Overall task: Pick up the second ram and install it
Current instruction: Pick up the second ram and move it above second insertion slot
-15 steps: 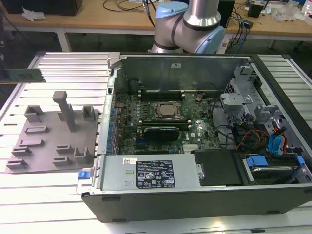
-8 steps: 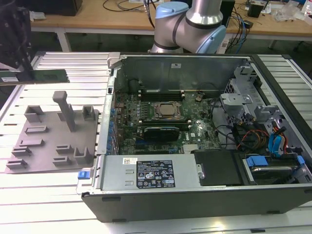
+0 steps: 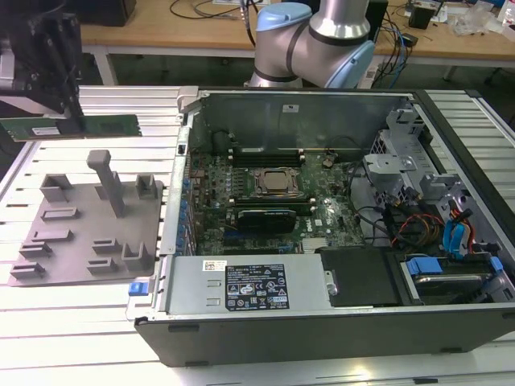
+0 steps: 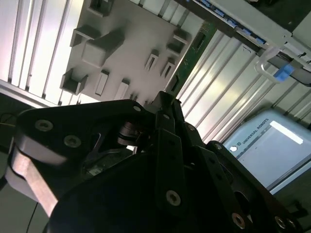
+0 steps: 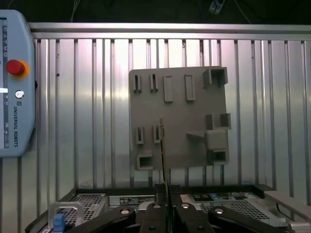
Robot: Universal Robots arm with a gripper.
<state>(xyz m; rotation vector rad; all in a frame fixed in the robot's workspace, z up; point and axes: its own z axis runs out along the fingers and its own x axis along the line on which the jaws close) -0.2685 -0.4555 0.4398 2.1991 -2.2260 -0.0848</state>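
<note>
The second ram (image 3: 96, 126), a long thin green stick, hangs level in the air above the far end of the grey tray (image 3: 48, 257), at the exterior view's left. My gripper (image 3: 66, 119) is shut on it near its middle. In the first wrist view the ram (image 5: 162, 150) shows edge-on, rising from between the fingers (image 5: 153, 212) over the tray (image 5: 194, 111). The second wrist view has the ram (image 4: 187, 63) sticking out past the dark gripper (image 4: 165, 104), above the tray (image 4: 131, 29).
An open computer case (image 3: 265, 297) lies to the exterior view's right of the tray, with the motherboard, CPU socket (image 3: 278, 183) and memory slots (image 3: 273, 150) exposed. A teach pendant (image 5: 14, 87) rests on the ribbed metal table (image 5: 87, 121). The arm's base (image 3: 314, 36) stands behind the case.
</note>
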